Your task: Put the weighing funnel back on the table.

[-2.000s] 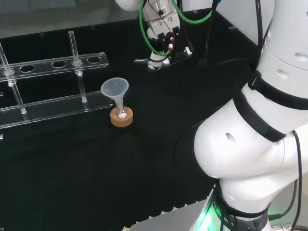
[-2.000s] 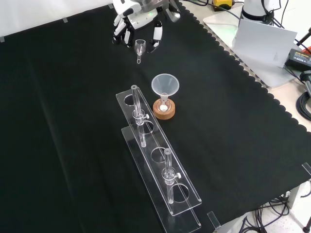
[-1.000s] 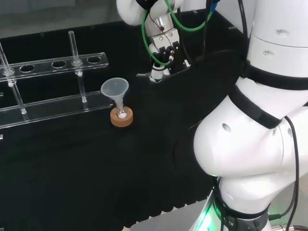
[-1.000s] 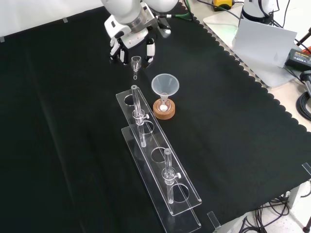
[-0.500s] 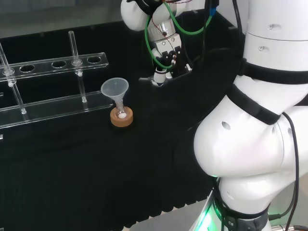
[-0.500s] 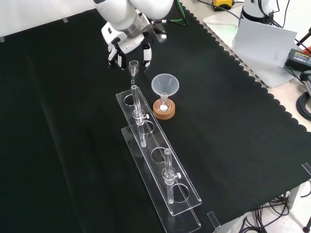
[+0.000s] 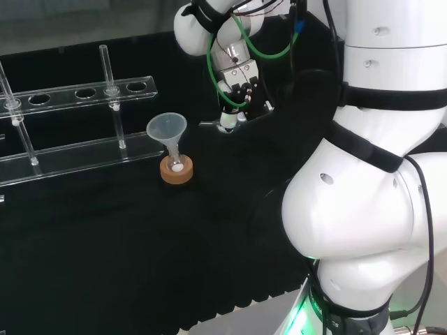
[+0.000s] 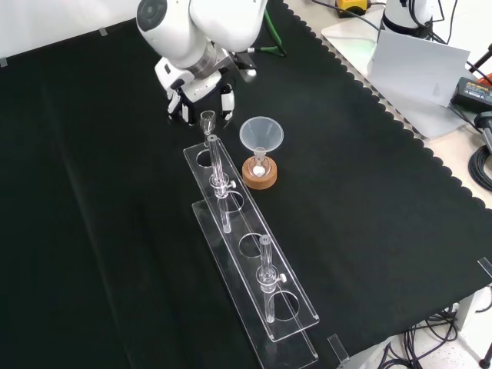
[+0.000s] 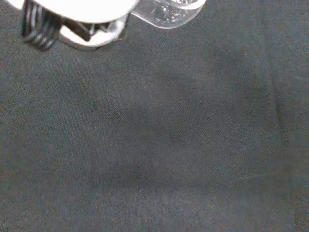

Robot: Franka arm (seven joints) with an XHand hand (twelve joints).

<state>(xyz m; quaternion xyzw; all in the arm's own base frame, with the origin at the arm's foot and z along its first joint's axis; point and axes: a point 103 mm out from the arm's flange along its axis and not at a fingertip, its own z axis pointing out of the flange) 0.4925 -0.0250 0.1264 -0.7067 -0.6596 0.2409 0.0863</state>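
Note:
My hand point(image 8: 197, 91) hangs low over the black cloth, fingers curled round the small clear weighing funnel point(image 8: 207, 120), whose stem points toward the test tube rack. In the head view the hand point(image 7: 235, 92) is above and to the right of the big funnel, with the weighing funnel point(image 7: 215, 124) sticking out to its left. Close up in the wrist view, a clear curved piece of the weighing funnel point(image 9: 167, 12) shows beside a white part of the hand point(image 9: 72, 13), with bare cloth beyond.
The big funnel point(image 8: 261, 135) stands in a small flask on a cork ring point(image 8: 260, 176), just right of the hand in the front view. A clear test tube rack point(image 8: 254, 270) with upright tubes runs toward the front. The arm's white links point(image 7: 370, 195) fill the head view's right.
The hand has carried the weighing funnel lower and nearer in the front view, closer to the rack's far end and the big funnel. The funnel and rack have not moved.

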